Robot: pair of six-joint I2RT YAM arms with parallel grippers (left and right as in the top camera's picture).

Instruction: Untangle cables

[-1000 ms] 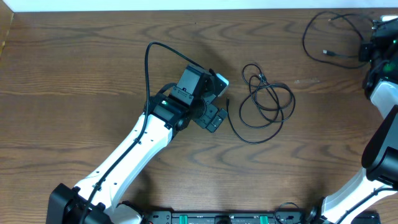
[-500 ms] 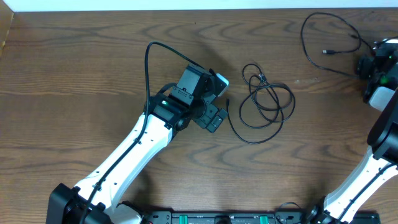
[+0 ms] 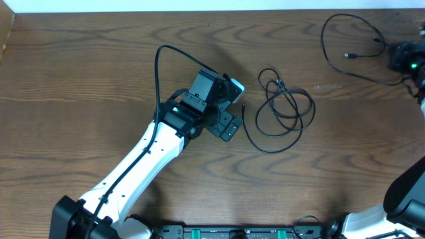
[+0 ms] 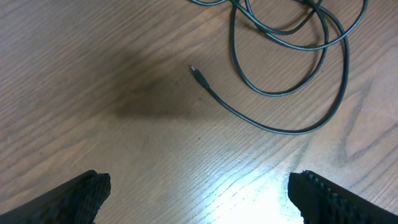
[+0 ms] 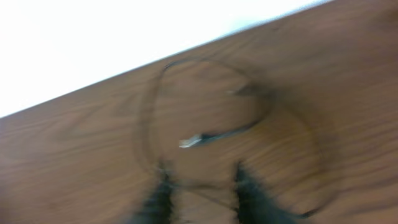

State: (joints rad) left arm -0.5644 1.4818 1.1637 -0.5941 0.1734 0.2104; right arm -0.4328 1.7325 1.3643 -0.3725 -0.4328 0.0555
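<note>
A black cable (image 3: 287,111) lies in loose loops on the wooden table, right of centre. Its plug end (image 4: 194,70) and loops (image 4: 292,68) show at the top of the left wrist view. My left gripper (image 3: 234,107) is just left of it, open wide and empty (image 4: 202,199). A second black cable (image 3: 350,41) lies looped at the far right. The blurred right wrist view shows its loop (image 5: 211,124) and plug end (image 5: 189,142). My right gripper (image 3: 406,58) is at the right edge next to it, with fingers apart (image 5: 205,196). No white cord is in view.
The table's far edge (image 3: 212,10) meets a white surface along the top. The left arm's own thick black wire (image 3: 159,66) arcs over the table left of centre.
The right gripper has moved slightly left, toward the far-right cable, which lies much as before. The left arm and the middle cable have not moved.
</note>
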